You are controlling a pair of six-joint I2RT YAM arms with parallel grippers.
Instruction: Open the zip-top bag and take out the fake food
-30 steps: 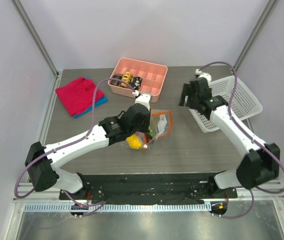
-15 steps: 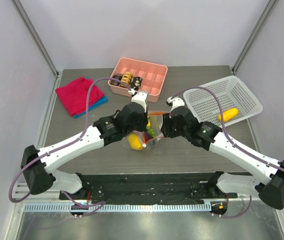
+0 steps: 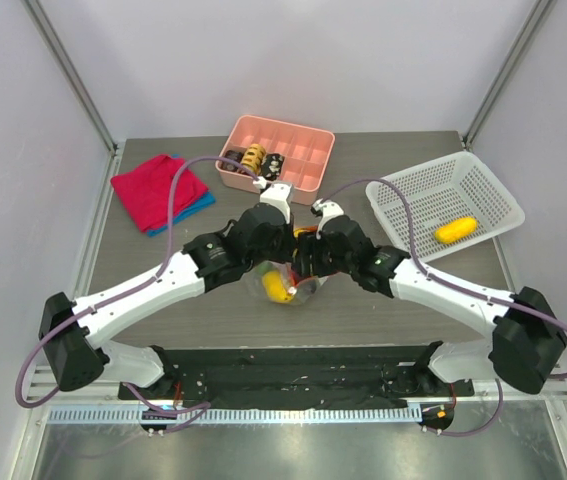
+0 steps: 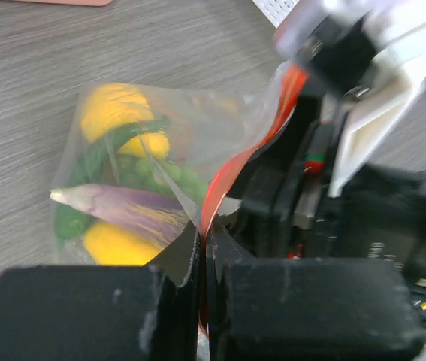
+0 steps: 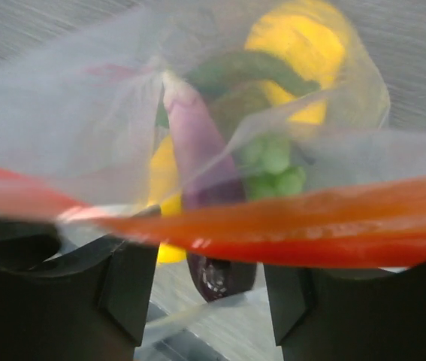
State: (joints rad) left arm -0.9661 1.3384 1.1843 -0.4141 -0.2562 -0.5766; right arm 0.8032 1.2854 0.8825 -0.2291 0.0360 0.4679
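Observation:
The clear zip-top bag hangs at the table's middle, held up by its orange-red zipper strip. My left gripper is shut on that strip's edge. Inside the bag I see yellow pieces, a purple eggplant, green grapes and a green long vegetable. My right gripper is open, its jaws either side of the bag's mouth, with the zipper strip running across in front of them and the eggplant and grapes just beyond. One yellow piece lies in the white basket.
A pink compartment tray with dark and yellow patterned rolled pieces stands at the back centre. A red folded cloth on a blue one lies at the back left. The white basket sits at the right edge.
My right arm has swung from the white basket, where a yellow piece now lies, to the bag's mouth. My left gripper keeps holding the bag, lifted slightly.

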